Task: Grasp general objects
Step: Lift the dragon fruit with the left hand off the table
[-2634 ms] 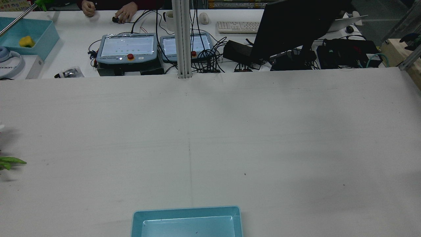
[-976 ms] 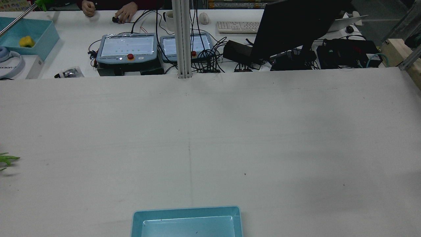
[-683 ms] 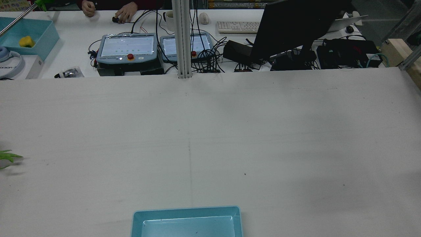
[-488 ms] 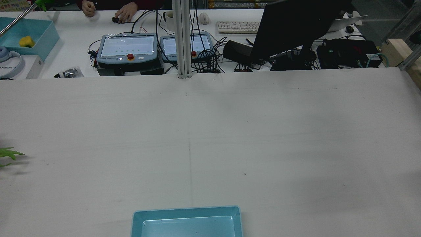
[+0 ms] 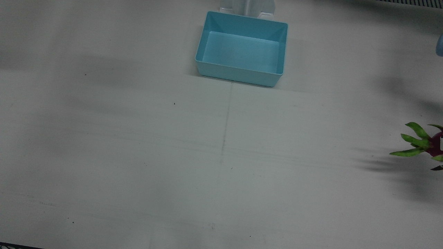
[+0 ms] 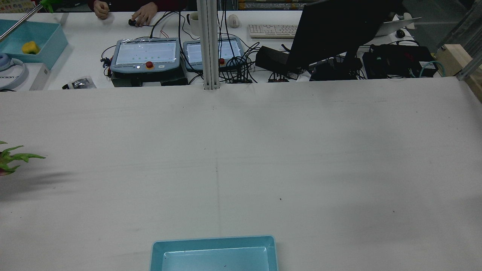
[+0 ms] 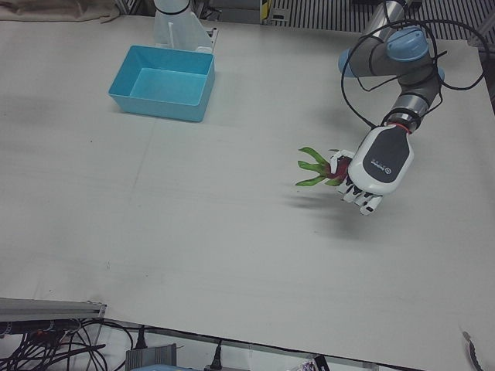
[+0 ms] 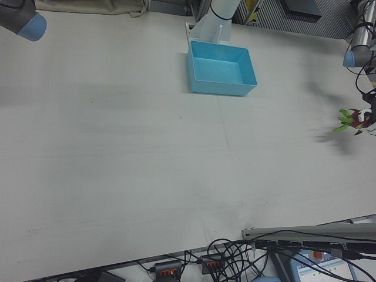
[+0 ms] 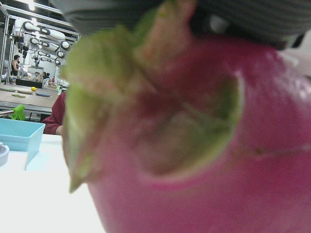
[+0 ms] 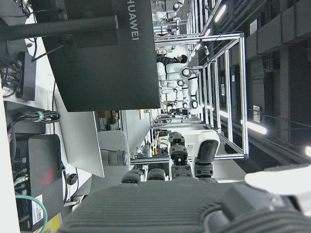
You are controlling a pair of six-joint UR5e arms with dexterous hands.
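A pink dragon fruit with green leaves (image 7: 323,167) is held in my left hand (image 7: 377,165), whose fingers are closed around it, above the table's left side; its shadow lies apart from it on the table. The fruit shows at the front view's right edge (image 5: 421,143), the rear view's left edge (image 6: 13,158), the right-front view's right edge (image 8: 352,120), and fills the left hand view (image 9: 194,145). My right hand (image 10: 165,204) shows only in its own view, raised and facing the monitor; its fingers are open.
An empty light blue bin (image 5: 242,48) stands at the robot's side of the table, midway between the arms (image 7: 164,81). Beyond the far edge are teach pendants (image 6: 146,54), cables and a dark monitor (image 6: 339,30).
The dragon fruit has moved up and further into the rear view, and its shadow has drawn away from it.
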